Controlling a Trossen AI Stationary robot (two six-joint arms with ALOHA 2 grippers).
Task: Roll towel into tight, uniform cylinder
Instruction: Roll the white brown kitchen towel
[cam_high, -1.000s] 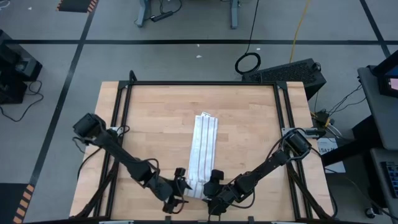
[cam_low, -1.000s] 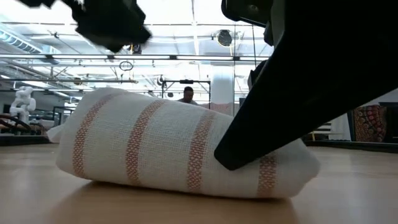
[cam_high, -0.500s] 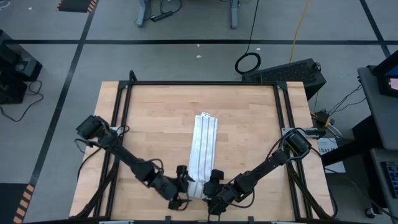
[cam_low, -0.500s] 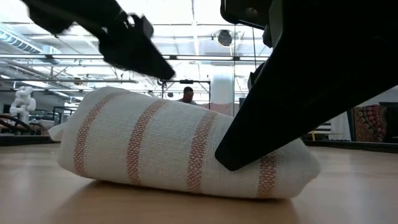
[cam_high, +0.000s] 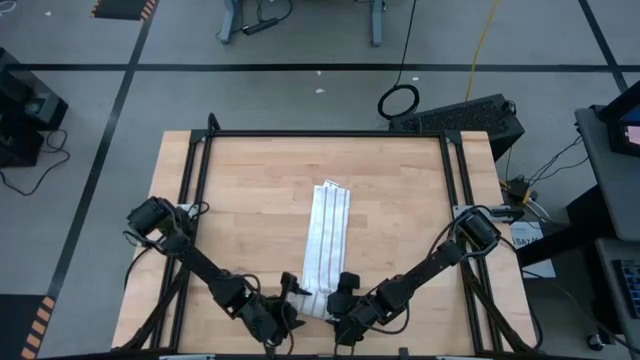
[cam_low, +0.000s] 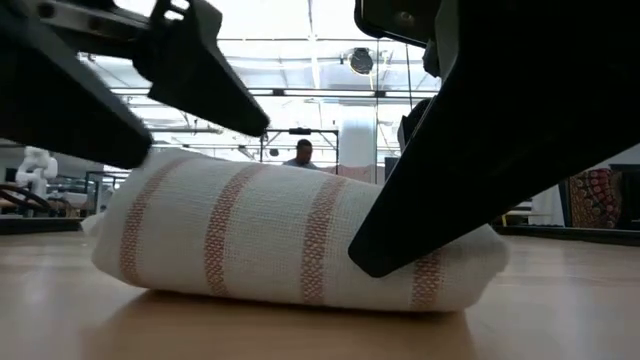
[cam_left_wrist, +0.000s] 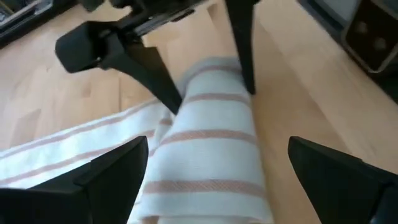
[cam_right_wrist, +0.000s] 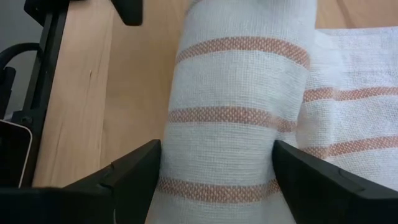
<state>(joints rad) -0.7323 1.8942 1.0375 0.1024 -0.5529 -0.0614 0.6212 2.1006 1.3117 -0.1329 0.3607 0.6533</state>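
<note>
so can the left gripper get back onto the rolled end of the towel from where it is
Probably yes. The left gripper is open and straddles the rolled end of the towel with nothing between them; the right gripper grips the other side of the roll.

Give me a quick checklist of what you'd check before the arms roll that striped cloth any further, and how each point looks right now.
1. Roll started at the near end of the towel: ok, a rolled part lies on the table.
2. Right gripper around the roll: ok, its fingers flank it on both sides.
3. Left gripper placed: not ok, it is open with its fingers wide of the roll, not gripping.
4. Roll even in thickness: not ok, in the low view it looks fuller at one end.
5. Unrolled part flat and straight: ok, it lies as a straight strip.
6. Roll tightness: cannot tell.
</note>
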